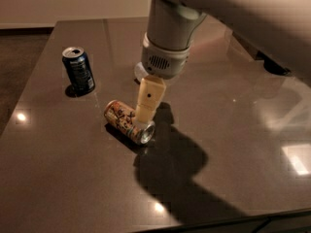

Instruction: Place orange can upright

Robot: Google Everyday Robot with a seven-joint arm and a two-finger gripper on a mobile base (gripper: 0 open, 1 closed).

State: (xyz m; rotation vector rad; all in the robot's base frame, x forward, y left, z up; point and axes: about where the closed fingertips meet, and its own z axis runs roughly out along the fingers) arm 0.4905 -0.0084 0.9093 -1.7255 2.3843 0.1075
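**Dim room, dark surface (73,174): end effector (146,111) low over the toppled orange can (120,116)**

Glossy brown top under low light, with ceiling lamps mirrored in it and a pale wall beyond.

Right beneath the end effector's tip, touching or very nearly so from this angle: the orange can, flat on its side, long axis slanted across the view, one silver end turned toward the camera. Not yet upright, so little of the task done, by the look of it.

Impossible to tell how far open the end effector is, or whether it has hold of anything. Visible only as a cream-coloured part hanging from the grey wrist housing (165,62) and overlapping the can's upper flank near the silver end.

Judged to be the reach-and-grasp step. Approach from above, probably so as to close across the round body, the narrow way, not along its length.

Well off to the side of the end effector, toward the far left corner in view: a dark blue can (78,71), upright, open top showing. Far enough away not to hinder.

Likely needed next: a firm hold across the body, a lift, a turn to bring one silver end downward, then a gentle set-down.

Possible trouble: rolling away on the slick top at an off-centre touch, slipping during the turn, tipping over again if released off level.
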